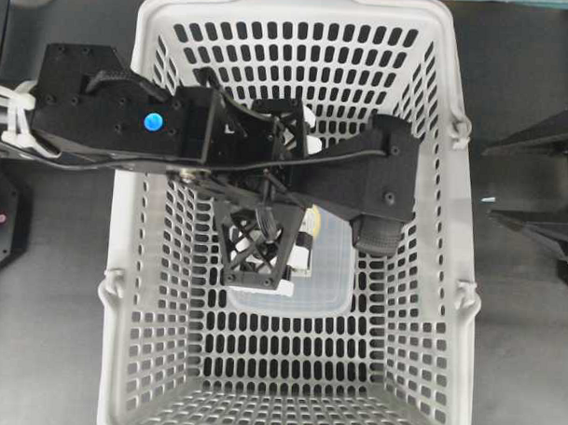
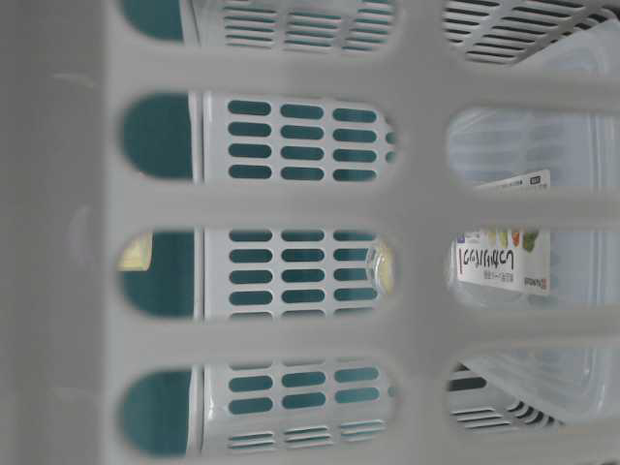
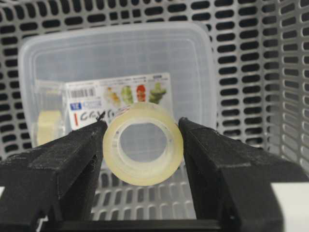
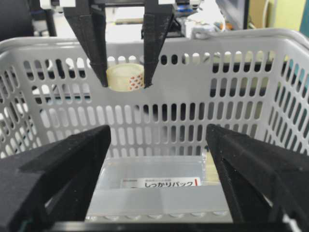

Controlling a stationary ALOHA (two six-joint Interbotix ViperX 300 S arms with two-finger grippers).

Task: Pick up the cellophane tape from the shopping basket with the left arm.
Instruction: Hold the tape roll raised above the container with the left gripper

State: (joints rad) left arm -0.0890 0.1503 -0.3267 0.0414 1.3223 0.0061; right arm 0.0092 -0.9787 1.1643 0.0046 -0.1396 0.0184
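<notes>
Your left gripper (image 3: 143, 150) holds the cellophane tape (image 3: 143, 150), a small pale-yellow translucent ring with a round open core, pinched on both sides between two black matte fingers (image 3: 72, 159). From the right wrist view the roll (image 4: 125, 77) hangs near rim height of the shopping basket (image 4: 193, 121), clear of its floor, with the far wall behind it.

The basket (image 1: 132, 291) is light-grey plastic, its walls and floor cut through with rows of rounded slots, and it sits on a dark tabletop (image 1: 46, 335). Flat on its floor lies a clear rectangular box (image 3: 116, 63) with rounded corners and a white printed label; what looks like a second small yellowish roll (image 3: 48, 126) shows through the box at its left end, though the plastic blurs it.

From overhead the left arm (image 1: 110, 113), flat black plates with a blue dot, reaches in across the basket's left rim and covers much of the middle. Your right gripper (image 4: 159, 183) waits outside the right wall, its fingers spread wide and holding nothing. The lower half of the basket floor lies open, and slotted walls hem the held roll on every side.
</notes>
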